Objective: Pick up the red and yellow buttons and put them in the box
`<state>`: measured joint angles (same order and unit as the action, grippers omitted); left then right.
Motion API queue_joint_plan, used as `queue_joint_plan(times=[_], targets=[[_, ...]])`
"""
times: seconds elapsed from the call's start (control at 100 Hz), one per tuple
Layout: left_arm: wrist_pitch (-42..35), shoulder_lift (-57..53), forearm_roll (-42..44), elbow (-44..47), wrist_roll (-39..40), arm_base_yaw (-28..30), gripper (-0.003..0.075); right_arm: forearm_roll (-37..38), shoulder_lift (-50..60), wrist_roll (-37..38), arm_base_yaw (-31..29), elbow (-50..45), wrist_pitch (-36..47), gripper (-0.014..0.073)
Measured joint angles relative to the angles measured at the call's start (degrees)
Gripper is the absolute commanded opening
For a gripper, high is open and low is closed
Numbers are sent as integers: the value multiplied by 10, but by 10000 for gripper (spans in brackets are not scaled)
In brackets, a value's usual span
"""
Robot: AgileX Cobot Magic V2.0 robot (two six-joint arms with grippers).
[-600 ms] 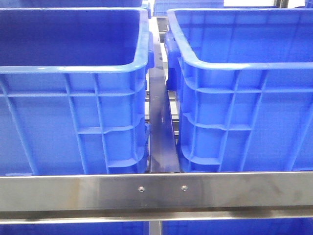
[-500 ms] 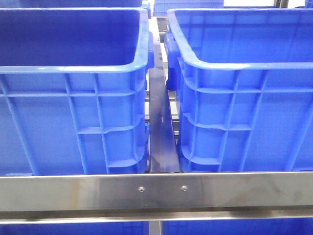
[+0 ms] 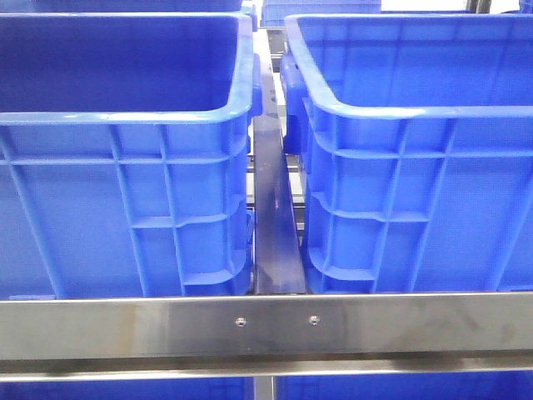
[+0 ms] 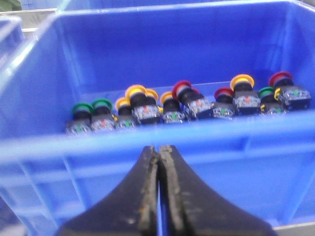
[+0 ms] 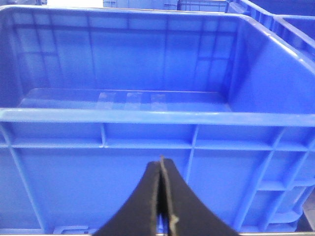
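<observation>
In the left wrist view a blue crate (image 4: 147,145) holds a row of push buttons along its far wall: red-capped ones (image 4: 181,88), yellow-capped ones (image 4: 136,92) and green-capped ones (image 4: 81,108). My left gripper (image 4: 159,149) is shut and empty, outside the crate's near wall, below its rim. In the right wrist view the other blue crate, the box (image 5: 147,117), has nothing in it. My right gripper (image 5: 161,162) is shut and empty in front of its near wall. The front view shows both crates, left (image 3: 125,117) and right (image 3: 400,112), but neither gripper nor any button.
A steel rail (image 3: 266,325) runs across the front below the crates. A dark metal bar (image 3: 273,225) runs between the two crates. More blue crates stand behind (image 5: 206,5) and beside them (image 5: 295,29).
</observation>
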<state>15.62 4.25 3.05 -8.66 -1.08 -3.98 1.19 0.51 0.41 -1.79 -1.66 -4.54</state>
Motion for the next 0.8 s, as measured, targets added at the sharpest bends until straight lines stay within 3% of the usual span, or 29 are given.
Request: queue_joint_plan(times=[0.53,0.67,0.8], targets=[[139,320,-4,-249,0,0,-4,0,0,0,0,0,0,-69],[166,405,-13,-294,0,0,136,0,0,0,0,0,0,-69],[179,469,-22,-331,0,0,379,0,0,0,0,0,0,-69]])
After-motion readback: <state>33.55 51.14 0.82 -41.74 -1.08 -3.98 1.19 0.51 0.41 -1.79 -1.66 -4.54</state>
